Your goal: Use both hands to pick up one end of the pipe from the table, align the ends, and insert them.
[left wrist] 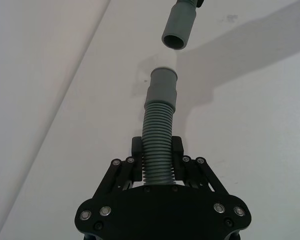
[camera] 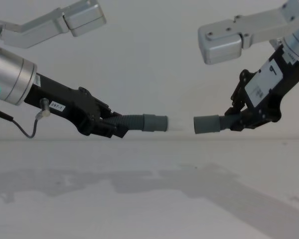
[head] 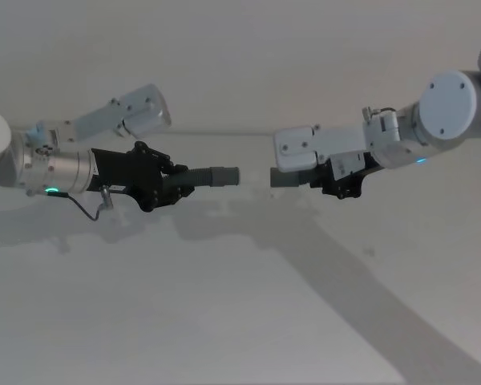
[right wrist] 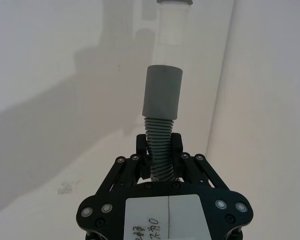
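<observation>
Right gripper (right wrist: 160, 150) clamped on a corrugated hose (right wrist: 159, 150), plain grey cuff (right wrist: 162, 99) sticking out over the white table (right wrist: 65, 125), other cuff (right wrist: 175, 2) farther off.

black angular grippers | silver wrists, green ring light | grey links | white label, markings illegible

Table (head: 248, 321): plain white matte surface spanning the head view, its far edge meeting a pale wall along a faint horizontal line. Broad grey shadows of the arms cross it, one band running from centre toward 4 o'clock, another lying toward 9 o'clock. A few small faint specks mark the surface toward 3 o'clock.
</observation>
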